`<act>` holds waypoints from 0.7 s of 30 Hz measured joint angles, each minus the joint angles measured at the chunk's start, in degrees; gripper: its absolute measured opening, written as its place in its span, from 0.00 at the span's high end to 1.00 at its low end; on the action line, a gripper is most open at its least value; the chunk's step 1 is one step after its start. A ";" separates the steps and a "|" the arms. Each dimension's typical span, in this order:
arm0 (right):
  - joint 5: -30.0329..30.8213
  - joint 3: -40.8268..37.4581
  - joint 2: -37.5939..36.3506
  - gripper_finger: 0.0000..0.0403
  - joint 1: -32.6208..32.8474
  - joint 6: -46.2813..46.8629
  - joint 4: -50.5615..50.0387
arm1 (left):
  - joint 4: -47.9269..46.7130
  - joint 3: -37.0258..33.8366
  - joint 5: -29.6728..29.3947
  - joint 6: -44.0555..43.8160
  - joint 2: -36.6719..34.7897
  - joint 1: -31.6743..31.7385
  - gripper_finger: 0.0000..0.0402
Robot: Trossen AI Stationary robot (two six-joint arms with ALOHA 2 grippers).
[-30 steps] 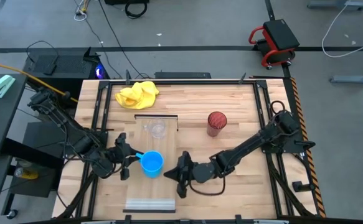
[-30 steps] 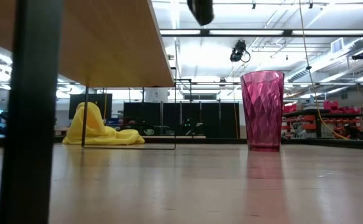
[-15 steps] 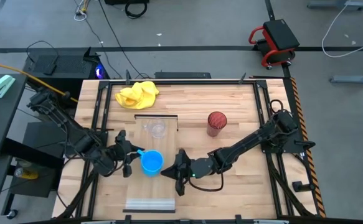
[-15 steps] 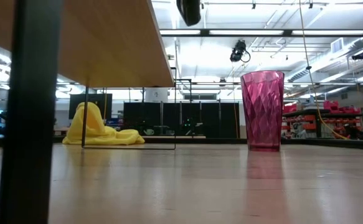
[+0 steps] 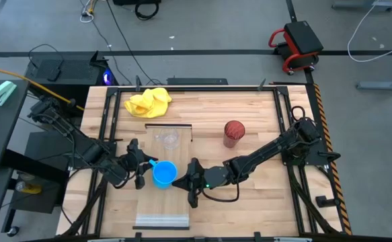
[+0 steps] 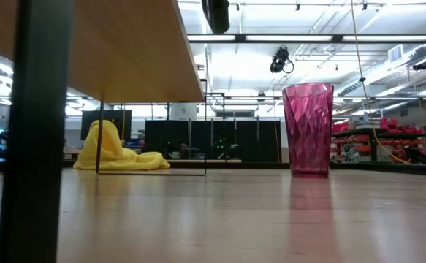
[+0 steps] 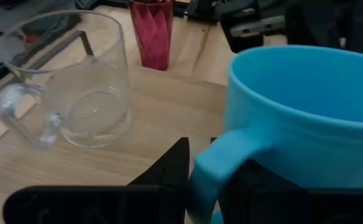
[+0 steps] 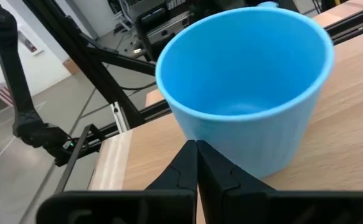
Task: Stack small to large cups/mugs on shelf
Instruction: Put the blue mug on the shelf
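Blue mug stands on the shelf, its handle pinched by the left gripper, while the right gripper, fingers pressed together, sits just beside it.

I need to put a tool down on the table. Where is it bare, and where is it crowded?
Bare: the tabletop between the yellow cloth and the dark red ribbed cup, and the near right corner. Crowded: the wood plank shelf, where the left gripper and right gripper flank the blue mug near the clear cup.

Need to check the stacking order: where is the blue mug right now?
In the high view, the blue mug stands on the shelf, between the left gripper and the right gripper.
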 joint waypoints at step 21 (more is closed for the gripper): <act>-0.07 0.00 -0.02 0.99 -2.31 -2.36 -3.29 | -1.44 0.02 2.66 1.11 -0.07 0.00 0.75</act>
